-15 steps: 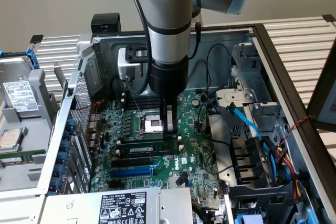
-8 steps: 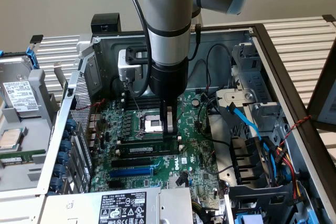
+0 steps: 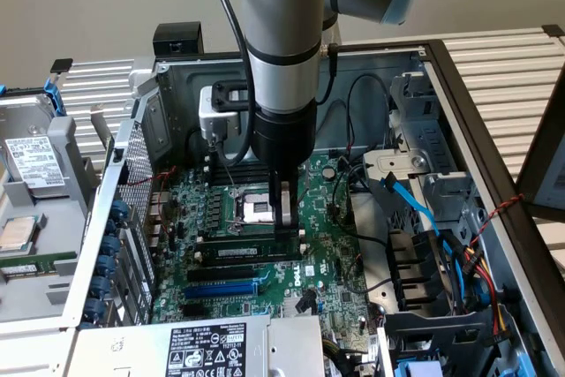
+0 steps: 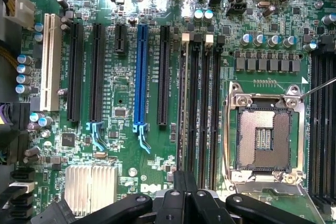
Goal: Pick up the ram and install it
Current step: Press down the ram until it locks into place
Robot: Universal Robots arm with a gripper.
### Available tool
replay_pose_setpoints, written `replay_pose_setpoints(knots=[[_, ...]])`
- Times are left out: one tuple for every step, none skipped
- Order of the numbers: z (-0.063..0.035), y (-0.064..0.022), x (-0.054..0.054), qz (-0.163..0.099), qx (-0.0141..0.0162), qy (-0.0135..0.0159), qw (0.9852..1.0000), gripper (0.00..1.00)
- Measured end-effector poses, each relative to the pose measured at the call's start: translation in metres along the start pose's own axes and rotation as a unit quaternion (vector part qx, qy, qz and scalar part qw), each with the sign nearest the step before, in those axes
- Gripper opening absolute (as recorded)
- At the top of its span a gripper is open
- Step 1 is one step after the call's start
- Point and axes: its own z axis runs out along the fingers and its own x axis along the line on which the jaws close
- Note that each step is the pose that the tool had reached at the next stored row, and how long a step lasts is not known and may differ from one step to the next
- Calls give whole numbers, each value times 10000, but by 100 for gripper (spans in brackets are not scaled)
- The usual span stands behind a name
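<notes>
Gripper [image 3: 284, 209] jaws pressed together just above the ram [image 3: 250, 251] seated in its motherboard [image 4: 173, 145] slot, fingertips hiding part of it

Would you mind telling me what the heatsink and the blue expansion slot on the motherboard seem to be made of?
The heatsink looks like bare metal, probably aluminium: pale, matte silver, cut into thin parallel fins. The blue expansion slot looks like moulded plastic: uniform saturated colour with a slight sheen and a lighter blue clip at one end.
</notes>
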Motion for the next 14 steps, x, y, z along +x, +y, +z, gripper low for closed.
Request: replay_pose_setpoints(knots=[[1,0,0,0,1,-1,10000,11],[1,2,0,0,4,-1,10000,11],[-6,9,-1,1,10,-4,10000,11],[-16,18,-1,1,19,-7,10000,11],[-29,27,0,0,25,-3,10000,11],[-31,36,0,0,33,-2,10000,11],[-31,45,0,-1,43,-2,10000,11],[-30,55,0,-1,49,-2,10000,11],[-24,60,0,0,54,-3,10000,11],[-14,64,0,-1,68,-3,10000,11],[-3,69,1,-1,85,0,10000,11],[7,72,2,-1,102,2,9999,11],[18,76,3,-1,120,3,9999,11],[22,80,3,0,136,3,9999,11]])
